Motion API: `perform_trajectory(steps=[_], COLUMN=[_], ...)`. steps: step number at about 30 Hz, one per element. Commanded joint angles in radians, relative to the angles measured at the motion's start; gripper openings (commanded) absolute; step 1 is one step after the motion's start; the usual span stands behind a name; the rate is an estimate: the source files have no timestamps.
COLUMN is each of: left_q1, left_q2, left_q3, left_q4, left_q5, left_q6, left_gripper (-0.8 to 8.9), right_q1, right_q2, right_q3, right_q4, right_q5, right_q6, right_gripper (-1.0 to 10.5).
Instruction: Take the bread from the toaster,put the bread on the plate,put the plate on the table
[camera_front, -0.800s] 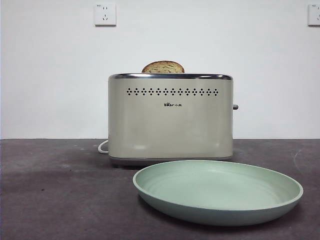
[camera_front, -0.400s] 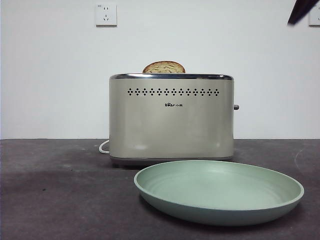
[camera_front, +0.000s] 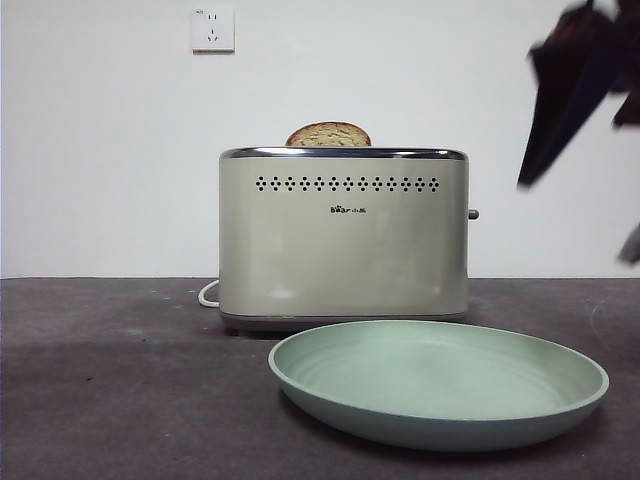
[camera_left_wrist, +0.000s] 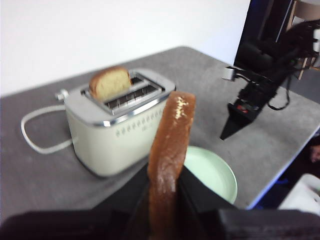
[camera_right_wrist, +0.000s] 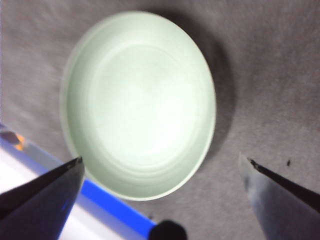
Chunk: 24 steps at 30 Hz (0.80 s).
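Cream-beige and chrome-rimmed, the toaster (camera_front: 343, 235) is taken as the landmark on the dark grey table (camera_front: 120, 400). A golden, round-topped slice (camera_front: 328, 134) is seen standing in its slot, only its top showing above the rim in the front view. Behind the toaster a white cord (camera_front: 207, 293) is looped on the table. Just in front of the toaster, and shifted toward its knob side, the mint-green plate (camera_front: 438, 382) is set flat on the table with nothing in it.

Held on edge, the bread (camera_left_wrist: 169, 160) is gripped between the jaws of the left gripper (camera_left_wrist: 165, 210), which are closed on its lower part; its brown crust is turned to the left wrist camera and it rises upright from the jaws. In that view the bread is carried clear of the toaster, on the plate's side of it, and is not touched by either.

High beside the toaster's knob end, the right gripper (camera_front: 575, 100) is seen as a dark, blurred shape entering from the upper corner of the front view. In its own wrist view its jaws are spread wide apart and grasp nothing, with the plate (camera_right_wrist: 140, 102) below and between them. A wall socket (camera_front: 212, 29) is mounted above the toaster's other end.
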Motion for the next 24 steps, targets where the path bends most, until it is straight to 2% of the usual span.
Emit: perform_trajectory(steps=[1,4,7,15,19,24], left_q1=[-0.003,-0.003,-0.003,-0.003,-0.003,-0.003], left_q2=[-0.028,-0.035,-0.035,-0.035,-0.035,-0.034], left_q3=[-0.032,-0.04,-0.04,-0.04,-0.04,-0.04], left_q4=[-0.016,-0.052,-0.053,-0.064,-0.068,-0.067], left_q5=[0.017,0.025,0.026,0.026,0.024,0.024], left_q6=[-0.059,-0.069,-0.071,-0.087,-0.093,-0.097], left_gripper=[-0.08,-0.08,-0.08,-0.08,-0.08,-0.08], right_q1=[0.028,0.054,0.082,0.101,0.101,0.101], right_q2=[0.056,0.114,0.166,0.27,0.294,0.296], right_q3=[0.001,0.001,0.001,0.0,-0.001,-0.001], right_q4=[0.014,0.034,0.068,0.127,0.143,0.172], right_q5=[0.043,0.047,0.067,0.067,0.066,0.066], right_q6=[-0.003,-0.002,-0.002,0.006,0.005,0.005], right_gripper=[5.3,5.2,4.3,4.1,2.8,0.5])
